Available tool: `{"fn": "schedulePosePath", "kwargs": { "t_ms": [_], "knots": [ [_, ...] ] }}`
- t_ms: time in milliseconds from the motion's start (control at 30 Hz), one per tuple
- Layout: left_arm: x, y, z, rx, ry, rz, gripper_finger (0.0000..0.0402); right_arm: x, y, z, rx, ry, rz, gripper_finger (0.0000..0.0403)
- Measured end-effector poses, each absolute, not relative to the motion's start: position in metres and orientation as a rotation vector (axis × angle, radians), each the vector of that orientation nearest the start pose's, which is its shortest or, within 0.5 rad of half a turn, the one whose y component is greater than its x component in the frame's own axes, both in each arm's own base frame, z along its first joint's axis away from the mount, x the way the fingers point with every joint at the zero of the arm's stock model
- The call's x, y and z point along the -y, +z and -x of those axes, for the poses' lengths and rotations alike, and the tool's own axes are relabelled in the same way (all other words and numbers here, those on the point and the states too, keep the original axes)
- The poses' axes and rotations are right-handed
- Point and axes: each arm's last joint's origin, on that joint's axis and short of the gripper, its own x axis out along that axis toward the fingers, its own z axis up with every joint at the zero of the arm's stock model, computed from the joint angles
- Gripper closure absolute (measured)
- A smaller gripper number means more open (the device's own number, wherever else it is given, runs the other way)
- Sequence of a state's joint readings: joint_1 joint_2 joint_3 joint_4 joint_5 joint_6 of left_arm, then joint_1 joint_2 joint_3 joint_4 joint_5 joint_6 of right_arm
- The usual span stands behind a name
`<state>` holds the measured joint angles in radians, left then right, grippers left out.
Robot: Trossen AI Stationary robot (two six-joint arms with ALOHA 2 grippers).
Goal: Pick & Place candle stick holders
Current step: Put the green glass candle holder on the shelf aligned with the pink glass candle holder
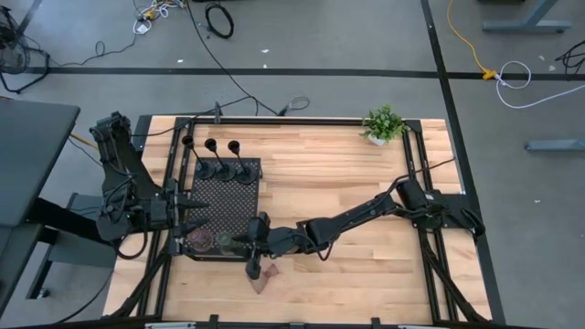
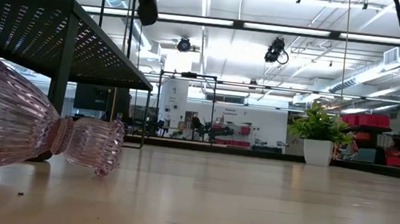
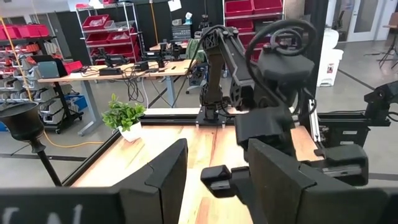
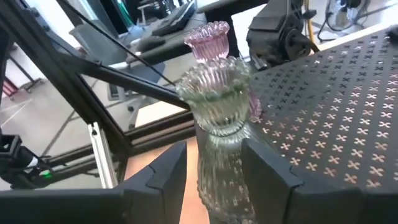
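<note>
The right gripper (image 1: 253, 239) reaches across the table to the near edge of the black tray (image 1: 239, 206). In its wrist view the two fingers stand a moderate way apart with a clear, greenish ribbed holder (image 4: 214, 102) between them. Whether the pads actually press the glass cannot be told; the gap looks a little wider than the holder's waist.

A pink holder (image 4: 208, 38) stands just behind it on the tray. From above, two squat holders (image 1: 210, 240) show on the tray's near end. Another pink holder (image 2: 44, 126) lies on its side on the wood just off the tray, below the gripper in the overhead view. Three tall black stems (image 1: 224, 160) stand at the tray's far end.

The left gripper (image 1: 196, 217) waits at the tray's left edge, fingers parted and empty.

The risks, as a judgement:
- The ribbed glass is slick and hourglass-shaped, so a grip placed off the waist could let it slip or tip.
- The pink holder behind sits close, so a finger closing or lifting at an angle could knock it over.
- The holder lying on the wood is round and could roll if the arm brushes it.
</note>
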<state>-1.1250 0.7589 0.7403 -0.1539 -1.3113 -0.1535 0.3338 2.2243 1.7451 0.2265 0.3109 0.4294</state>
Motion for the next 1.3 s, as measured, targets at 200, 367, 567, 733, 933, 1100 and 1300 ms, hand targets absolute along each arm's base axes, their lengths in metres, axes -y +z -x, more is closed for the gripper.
{"fn": "schedulePosePath", "kwargs": {
  "t_ms": [200,367,567,733,933,1100,1300],
  "knots": [
    [0.122,0.328,-0.089,-0.046,0.189,-0.014,0.0229,-0.154,0.228,-0.497,-0.217,-0.017,-0.361,0.025],
    [0.122,0.328,-0.089,-0.046,0.189,-0.015,0.0229,-0.153,0.229,-0.497,-0.208,-0.014,-0.364,0.025],
    [0.122,0.328,-0.089,-0.046,0.19,-0.016,0.0229,-0.152,0.23,-0.499,-0.187,-0.007,-0.369,0.025],
    [0.122,0.328,-0.089,-0.046,0.19,-0.016,0.0229,-0.149,0.23,-0.5,-0.183,-0.013,-0.37,0.025],
    [0.122,0.328,-0.089,-0.046,0.189,-0.016,0.0229,-0.145,0.232,-0.501,-0.163,-0.015,-0.366,0.025],
    [0.122,0.328,-0.089,-0.046,0.19,-0.016,0.0229,-0.144,0.232,-0.502,-0.162,-0.017,-0.363,0.025],
    [0.122,0.328,-0.089,-0.046,0.19,-0.016,0.0229,-0.142,0.23,-0.504,-0.139,-0.012,-0.379,0.025]
  ]
}}
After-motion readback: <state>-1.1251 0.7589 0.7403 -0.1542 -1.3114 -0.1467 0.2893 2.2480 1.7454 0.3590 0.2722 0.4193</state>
